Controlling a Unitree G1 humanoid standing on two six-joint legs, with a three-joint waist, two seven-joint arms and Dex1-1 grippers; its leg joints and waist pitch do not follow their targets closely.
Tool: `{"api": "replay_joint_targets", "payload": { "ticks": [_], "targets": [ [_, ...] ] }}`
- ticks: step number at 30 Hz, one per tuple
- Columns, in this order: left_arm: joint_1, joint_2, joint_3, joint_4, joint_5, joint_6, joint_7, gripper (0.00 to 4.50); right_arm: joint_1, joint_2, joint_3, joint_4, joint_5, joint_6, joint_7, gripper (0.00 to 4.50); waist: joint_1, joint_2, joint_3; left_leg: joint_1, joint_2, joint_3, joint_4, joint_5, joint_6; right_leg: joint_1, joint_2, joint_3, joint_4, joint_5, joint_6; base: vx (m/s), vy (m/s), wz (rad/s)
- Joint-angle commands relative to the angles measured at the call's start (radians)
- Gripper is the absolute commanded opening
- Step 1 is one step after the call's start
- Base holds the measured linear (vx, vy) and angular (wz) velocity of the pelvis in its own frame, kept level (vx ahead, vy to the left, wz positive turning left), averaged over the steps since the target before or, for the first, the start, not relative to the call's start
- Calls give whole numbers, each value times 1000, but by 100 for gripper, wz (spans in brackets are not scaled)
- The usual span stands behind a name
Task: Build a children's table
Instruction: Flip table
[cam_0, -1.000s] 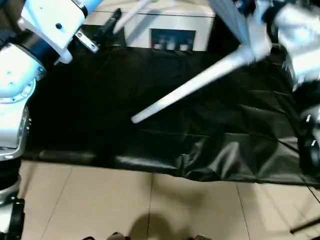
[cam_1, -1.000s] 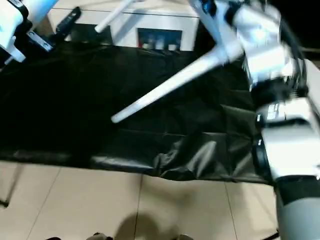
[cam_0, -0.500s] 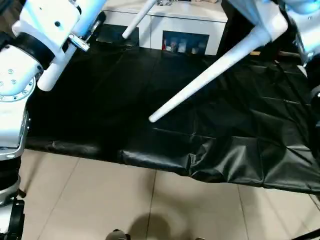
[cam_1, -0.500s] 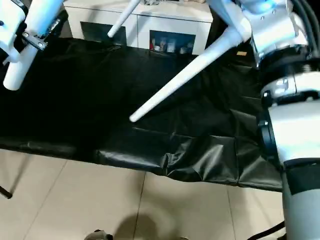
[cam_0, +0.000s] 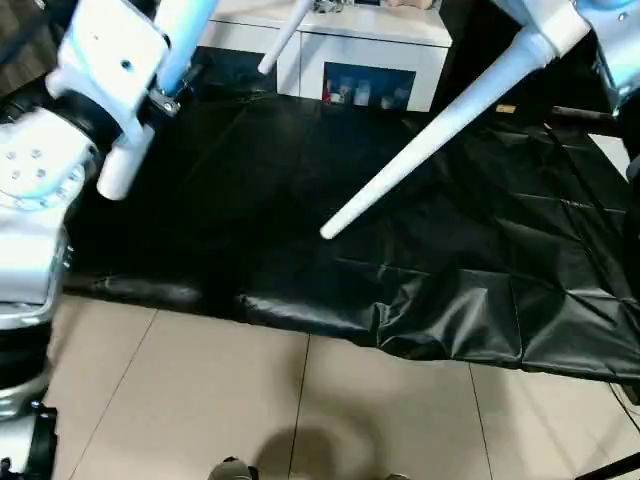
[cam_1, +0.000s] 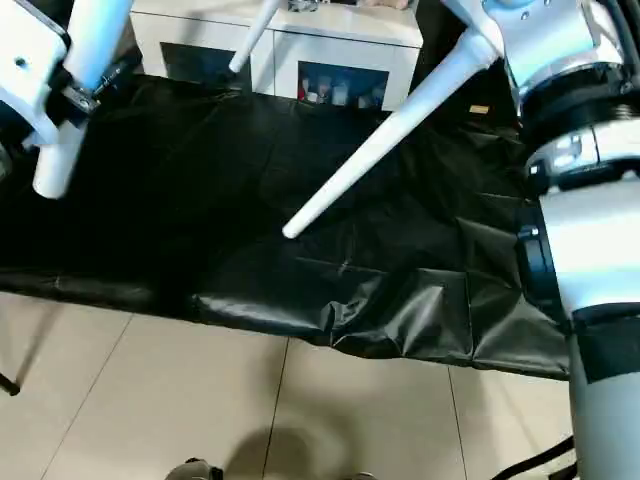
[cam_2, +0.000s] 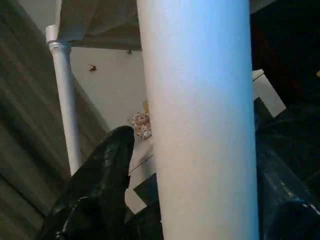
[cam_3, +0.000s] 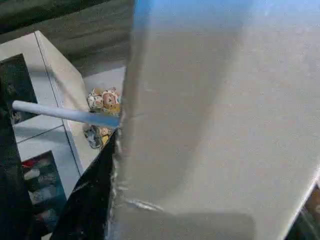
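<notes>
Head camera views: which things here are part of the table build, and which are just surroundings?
Part of the build:
- long leg slanting over the work table
- leg by the left arm
- far leg
- table top

Surroundings:
- black-covered work table
- white cabinet
- tiled floor

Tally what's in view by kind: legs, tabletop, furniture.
long tapered white tube legs: 3
white plastic tabletop: 1
white cabinet with glass doors: 1
black-covered work table: 1
Total: 6

Lab-like room: black-draped work table (cam_0: 480, 250), white glass-door cabinet (cam_0: 370, 70), tiled floor (cam_0: 200, 400).
</notes>
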Motion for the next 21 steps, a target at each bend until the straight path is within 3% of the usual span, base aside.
{"api": "replay_joint_targets", "payload": {
  "ticks": [1,11,14,21],
  "targets": [
    [-13,6,16,6,13,18,15,267,-4,-8,85,14,-100,-86,24,195,-17,12,-64,43,-23,10,-70,-624,-63,13,14,-9,-91,-552,-110,0,0,0],
    [-1,-42,35,18,4,1,53,205,-40,14,85,54,-108,-100,11,195,-20,5,-60,43,-23,6,-68,-649,-66,11,12,-12,-93,-573,-101,0,0,0],
    [6,-64,42,37,-3,-8,69,182,-44,22,75,65,-98,-109,-1,269,-19,4,-61,40,-23,6,-70,-640,-67,12,10,-11,-92,-569,-101,0,0,0],
    [14,-110,55,63,-13,-33,91,172,-55,27,63,76,-81,-130,-19,334,-40,0,-64,35,-25,5,-69,-626,-61,17,11,-11,-89,-547,-109,0,0,0]
  ]
}}
